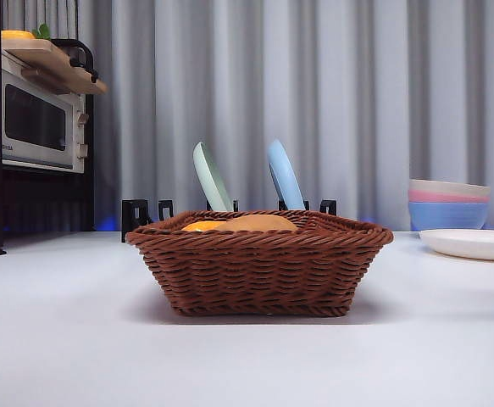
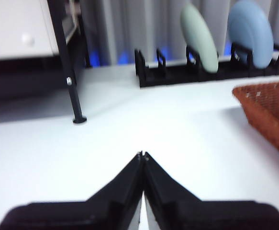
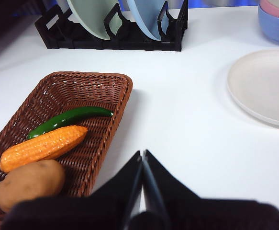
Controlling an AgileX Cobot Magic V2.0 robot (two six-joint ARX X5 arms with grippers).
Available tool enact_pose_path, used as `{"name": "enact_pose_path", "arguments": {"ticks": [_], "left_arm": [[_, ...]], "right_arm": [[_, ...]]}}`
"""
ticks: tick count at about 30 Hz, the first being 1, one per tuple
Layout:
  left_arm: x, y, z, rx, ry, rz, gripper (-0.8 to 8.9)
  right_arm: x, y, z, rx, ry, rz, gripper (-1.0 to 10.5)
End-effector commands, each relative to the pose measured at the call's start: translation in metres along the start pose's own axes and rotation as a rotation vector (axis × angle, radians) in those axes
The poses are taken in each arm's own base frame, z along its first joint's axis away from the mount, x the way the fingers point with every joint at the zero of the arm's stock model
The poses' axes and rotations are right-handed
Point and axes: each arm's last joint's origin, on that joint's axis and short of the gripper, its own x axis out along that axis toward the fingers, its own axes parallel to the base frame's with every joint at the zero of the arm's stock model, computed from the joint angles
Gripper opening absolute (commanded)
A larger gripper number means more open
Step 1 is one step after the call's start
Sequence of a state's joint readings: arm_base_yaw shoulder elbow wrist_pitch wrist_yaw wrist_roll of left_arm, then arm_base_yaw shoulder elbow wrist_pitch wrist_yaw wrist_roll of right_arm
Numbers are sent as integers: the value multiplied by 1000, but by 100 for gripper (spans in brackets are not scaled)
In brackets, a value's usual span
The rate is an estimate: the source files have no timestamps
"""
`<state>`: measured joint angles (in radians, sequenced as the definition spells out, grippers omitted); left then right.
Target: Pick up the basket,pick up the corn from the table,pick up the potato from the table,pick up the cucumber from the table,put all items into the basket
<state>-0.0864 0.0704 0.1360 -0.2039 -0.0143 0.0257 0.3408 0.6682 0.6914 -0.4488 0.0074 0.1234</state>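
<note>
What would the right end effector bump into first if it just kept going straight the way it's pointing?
Probably only bare table at first. The right end effector is shut and points past the basket beside it, towards the black dish rack. Depth is hard to judge.

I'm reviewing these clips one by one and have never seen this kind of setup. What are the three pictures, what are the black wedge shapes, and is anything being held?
It is a two-armed robot at a white table. One picture looks level across the table from a low front camera; the other two come from cameras on each arm's wrist. The black wedges are each arm's fingers: the left gripper and the right gripper, both shut and holding nothing. A brown wicker basket stands on the table. The right wrist picture shows the corn, the potato and the green cucumber lying inside it. Behind are a rack with two plates, stacked bowls, a white plate and a microwave.
</note>
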Motion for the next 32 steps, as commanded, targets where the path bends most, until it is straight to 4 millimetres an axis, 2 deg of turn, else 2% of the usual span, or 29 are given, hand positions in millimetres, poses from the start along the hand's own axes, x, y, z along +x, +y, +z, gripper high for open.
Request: {"name": "enact_pose_path", "arguments": {"ticks": [1, 10, 32], "left_arm": [[2, 2, -11, 0, 0, 1, -3], [7, 5, -37, -37, 62, 33, -3], [7, 6, -36, -53, 55, 45, -3]], "right_arm": [[1, 0, -1, 10, -1, 2, 2], [1, 0, -1, 10, -1, 1, 2], [0, 0, -1, 10, 5, 1, 2]]}}
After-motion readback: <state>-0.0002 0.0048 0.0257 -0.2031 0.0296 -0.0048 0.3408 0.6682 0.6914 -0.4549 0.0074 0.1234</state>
